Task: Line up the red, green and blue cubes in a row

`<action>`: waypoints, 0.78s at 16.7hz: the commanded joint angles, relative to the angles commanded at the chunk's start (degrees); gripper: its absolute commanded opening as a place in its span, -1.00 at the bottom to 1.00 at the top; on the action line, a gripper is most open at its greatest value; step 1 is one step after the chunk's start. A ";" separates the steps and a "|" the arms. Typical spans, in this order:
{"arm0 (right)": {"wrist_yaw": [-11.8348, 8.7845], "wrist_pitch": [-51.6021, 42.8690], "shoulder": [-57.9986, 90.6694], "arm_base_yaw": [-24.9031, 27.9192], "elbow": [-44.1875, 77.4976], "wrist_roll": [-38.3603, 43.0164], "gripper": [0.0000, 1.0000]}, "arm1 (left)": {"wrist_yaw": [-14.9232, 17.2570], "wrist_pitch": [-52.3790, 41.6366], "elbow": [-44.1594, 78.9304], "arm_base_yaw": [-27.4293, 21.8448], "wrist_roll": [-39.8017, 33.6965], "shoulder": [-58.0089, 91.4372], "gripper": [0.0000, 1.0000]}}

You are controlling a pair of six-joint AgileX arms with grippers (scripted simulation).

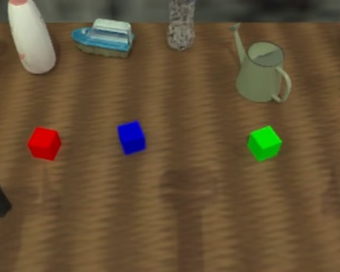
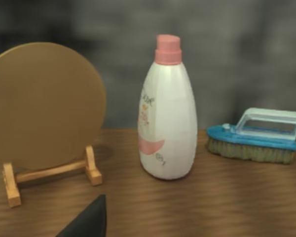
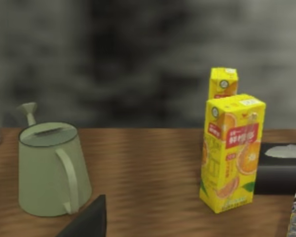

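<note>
Measured from the watering can [image 1: 262, 72], the green cube [image 1: 264, 143] sits just in front, the blue cube [image 1: 131, 137] and red cube [image 1: 44, 143] well apart leftward, roughly level but unevenly spaced, probably awaiting closing up; neither arm's pincer state shows.

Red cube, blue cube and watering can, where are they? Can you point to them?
red cube [image 1: 43, 143], top view, on its top face.
blue cube [image 1: 131, 137], top view, on its top face.
watering can [image 1: 259, 79], top view, on its round body.
</note>
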 joint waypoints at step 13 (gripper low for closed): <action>0.00 0.00 0.00 0.00 0.00 0.00 1.00 | 0.20 -22.57 32.70 -2.36 2.70 38.64 1.00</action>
